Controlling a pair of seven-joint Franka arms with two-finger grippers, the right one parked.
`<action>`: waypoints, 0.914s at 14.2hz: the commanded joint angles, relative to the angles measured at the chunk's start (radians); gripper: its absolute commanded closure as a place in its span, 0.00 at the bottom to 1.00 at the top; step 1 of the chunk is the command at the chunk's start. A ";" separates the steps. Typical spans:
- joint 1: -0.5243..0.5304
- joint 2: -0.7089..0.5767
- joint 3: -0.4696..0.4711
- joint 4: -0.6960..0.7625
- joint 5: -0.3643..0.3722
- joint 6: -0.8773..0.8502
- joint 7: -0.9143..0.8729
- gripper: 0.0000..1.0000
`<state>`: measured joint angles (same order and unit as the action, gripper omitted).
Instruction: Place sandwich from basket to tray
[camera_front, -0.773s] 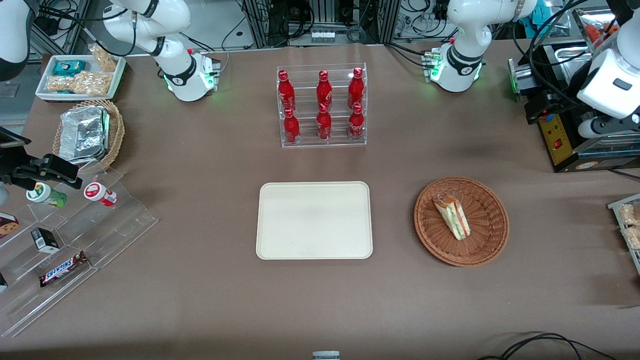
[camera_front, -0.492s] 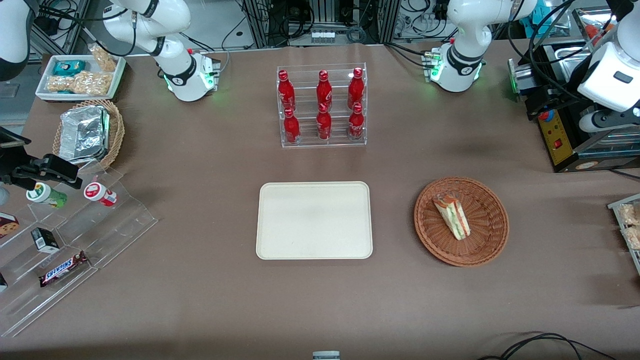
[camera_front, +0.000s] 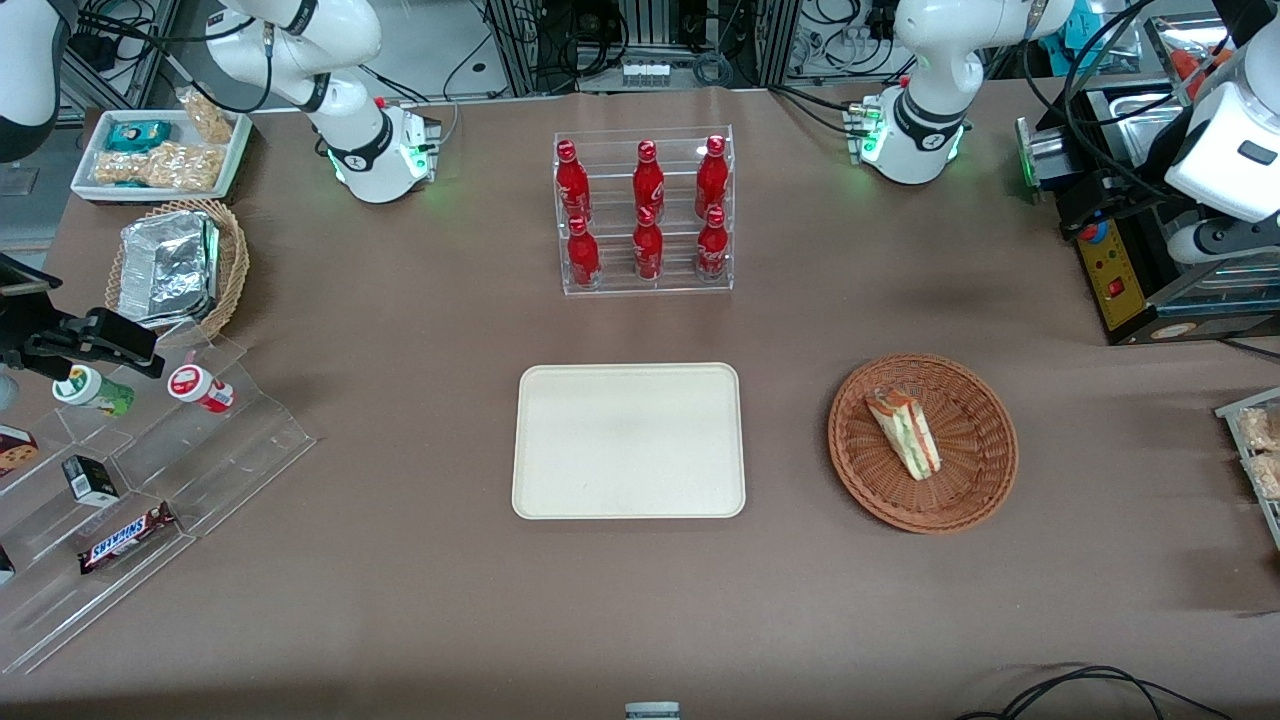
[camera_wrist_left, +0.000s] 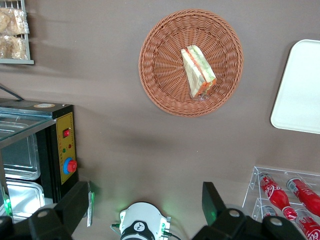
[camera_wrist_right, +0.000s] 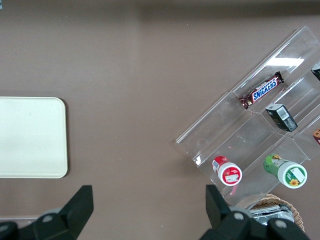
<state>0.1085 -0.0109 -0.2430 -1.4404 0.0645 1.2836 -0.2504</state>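
The sandwich (camera_front: 903, 431) (camera_wrist_left: 198, 71), a pale wedge with red and green layers, lies in the round reddish-brown basket (camera_front: 975, 480) (camera_wrist_left: 160, 85). The cream tray (camera_front: 628, 440) (camera_wrist_left: 300, 95) (camera_wrist_right: 30, 137) lies bare beside the basket, toward the parked arm's end. My left gripper (camera_front: 1098, 205) (camera_wrist_left: 145, 205) hangs high above the table, farther from the front camera than the basket and near the working arm's end. It is open, with its fingers (camera_wrist_left: 214, 200) wide apart and nothing between them.
A black appliance (camera_front: 1130, 285) (camera_wrist_left: 60, 145) stands under the gripper. A clear rack of red bottles (camera_front: 645, 215) stands farther from the front camera than the tray. A wire rack of snacks (camera_front: 1255, 450) is at the working arm's end. A clear stepped stand (camera_front: 150, 470) is at the parked arm's end.
The left arm's wrist and gripper have drifted slightly toward the working arm's end of the table and a little higher in the front view. Sandwich, basket and tray have not moved.
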 joint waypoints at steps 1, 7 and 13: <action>0.011 -0.026 -0.001 -0.034 -0.012 0.020 -0.001 0.00; 0.025 0.063 0.005 -0.037 -0.014 0.019 -0.004 0.00; 0.036 0.246 0.005 -0.125 -0.008 0.280 -0.114 0.00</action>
<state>0.1367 0.2059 -0.2289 -1.5136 0.0615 1.4560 -0.2926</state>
